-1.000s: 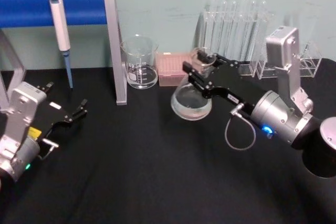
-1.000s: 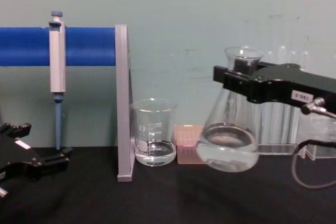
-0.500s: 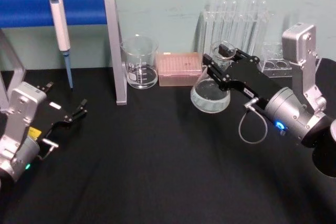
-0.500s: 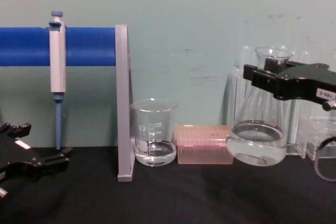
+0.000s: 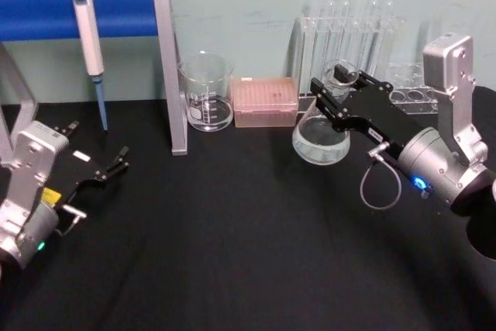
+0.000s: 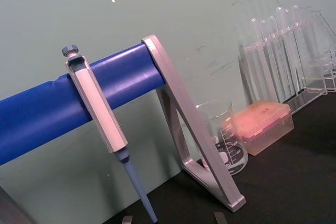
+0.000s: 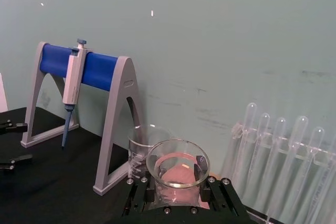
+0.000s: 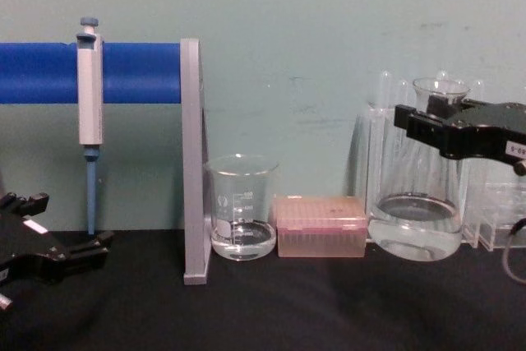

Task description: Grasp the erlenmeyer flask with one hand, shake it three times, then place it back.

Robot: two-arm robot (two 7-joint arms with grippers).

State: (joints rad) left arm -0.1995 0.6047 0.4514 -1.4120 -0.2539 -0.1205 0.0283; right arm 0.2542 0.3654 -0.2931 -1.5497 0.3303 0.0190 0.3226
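Well, nearest, the left gripper (image 5: 99,142) is hanging idle above the table (image 5: 232,253) at the left, fingers spread and holding nothing. Farther in on the right, the right gripper (image 5: 341,87) is clamping the flask (image 5: 322,139) by its neck just under the rim, probably so the wide base and its liquid are hanging upright. The flask is sitting low beside the pink box (image 5: 266,102), just before the tubes (image 5: 349,36); I cannot tell whether its base is touching the table. Behind, the beaker (image 5: 206,91) is standing by the stand (image 5: 167,67), which is holding the pipette (image 5: 89,36)
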